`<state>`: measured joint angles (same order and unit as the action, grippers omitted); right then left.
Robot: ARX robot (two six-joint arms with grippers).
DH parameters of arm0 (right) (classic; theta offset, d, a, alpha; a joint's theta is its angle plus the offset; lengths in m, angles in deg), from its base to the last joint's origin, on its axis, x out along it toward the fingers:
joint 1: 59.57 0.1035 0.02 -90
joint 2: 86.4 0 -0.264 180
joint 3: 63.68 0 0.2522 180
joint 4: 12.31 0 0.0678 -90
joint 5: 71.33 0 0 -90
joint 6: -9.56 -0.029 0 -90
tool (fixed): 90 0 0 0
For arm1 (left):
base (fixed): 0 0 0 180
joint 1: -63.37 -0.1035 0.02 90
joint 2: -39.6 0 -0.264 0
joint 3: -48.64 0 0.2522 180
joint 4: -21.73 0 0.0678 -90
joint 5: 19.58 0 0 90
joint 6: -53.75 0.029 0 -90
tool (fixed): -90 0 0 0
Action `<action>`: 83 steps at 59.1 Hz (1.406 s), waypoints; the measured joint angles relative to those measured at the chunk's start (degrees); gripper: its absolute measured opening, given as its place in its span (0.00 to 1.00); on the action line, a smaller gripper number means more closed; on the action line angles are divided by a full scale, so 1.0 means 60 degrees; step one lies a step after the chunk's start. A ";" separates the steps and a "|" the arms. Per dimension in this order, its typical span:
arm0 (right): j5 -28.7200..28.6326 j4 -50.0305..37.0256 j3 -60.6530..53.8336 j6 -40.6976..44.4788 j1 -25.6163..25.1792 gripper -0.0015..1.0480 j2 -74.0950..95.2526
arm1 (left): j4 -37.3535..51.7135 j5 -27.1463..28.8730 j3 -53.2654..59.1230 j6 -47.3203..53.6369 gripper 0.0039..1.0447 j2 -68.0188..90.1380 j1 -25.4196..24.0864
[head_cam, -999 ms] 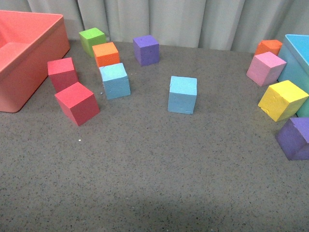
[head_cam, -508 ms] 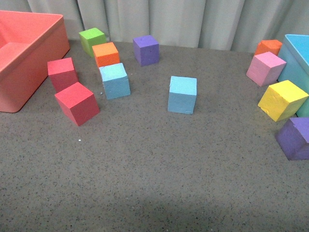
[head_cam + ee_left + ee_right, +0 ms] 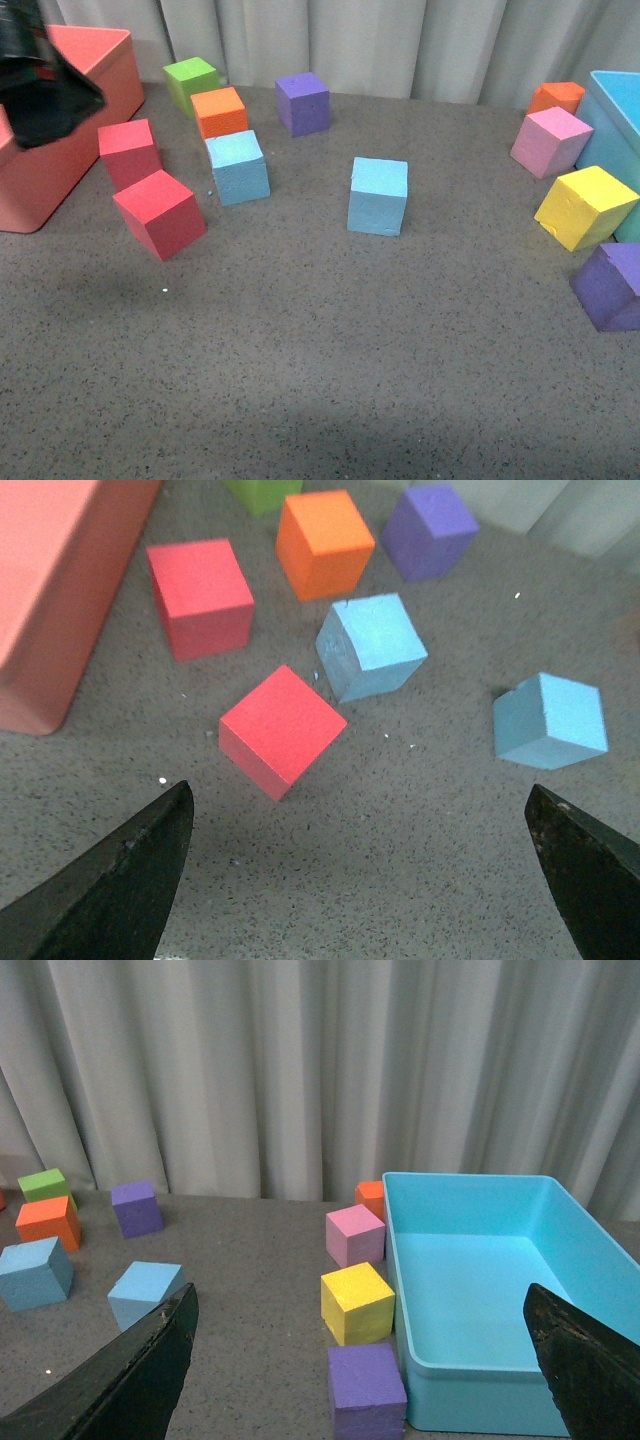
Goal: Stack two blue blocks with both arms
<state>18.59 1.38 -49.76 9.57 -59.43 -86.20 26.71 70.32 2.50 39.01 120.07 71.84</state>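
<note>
The red bin (image 3: 40, 190) is sitting at the far left, and in the front view the left arm (image 3: 40, 85) is hanging blurred above it. Its wrist view shows the left gripper (image 3: 358, 800) spread wide with nothing between the jaws. It is looking down on the cubes, probably to line up a descent.

Below it, the near red cube (image 3: 160, 213) is lying beside the left blue block (image 3: 238, 167). That block is resting on the table (image 3: 320, 380) with an orange cube (image 3: 219, 111) just behind it; whether they are touching I cannot tell. Such crowding is likely calling for a careful approach.

The right blue block (image 3: 378, 195) is standing alone near the middle, well apart from its twin, so nothing is stacked yet. With open space around it, it is looking like the easier base.

Further right, the right gripper (image 3: 360, 1295) is likewise gaping and empty. It is held high and facing the curtain (image 3: 300, 1060), seemingly on standby. The teal bin (image 3: 615, 110) is sitting at the far right.
</note>
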 joint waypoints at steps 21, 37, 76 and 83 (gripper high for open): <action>0.0000 0.0000 0.0000 0.0000 0.0000 0.91 0.0000 | -0.3075 -0.0550 -0.5351 0.0186 0.94 0.4925 0.0900; 0.0000 0.0000 0.0000 -0.0004 0.0000 0.91 0.0000 | -0.5115 0.0109 -0.8324 0.0372 0.94 0.7125 0.1147; 0.0000 0.0000 0.0000 -0.0004 0.0000 0.91 0.0000 | -0.7807 0.0506 -1.2335 0.0168 0.94 0.9930 0.1115; 0.0000 0.0000 0.0000 -0.0004 0.0000 0.91 0.0000 | -0.8138 0.0565 -1.2852 0.0149 0.94 1.0349 0.1075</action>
<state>18.59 1.38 -49.76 9.55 -59.43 -86.20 -22.12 73.71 -74.61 39.91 182.17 78.28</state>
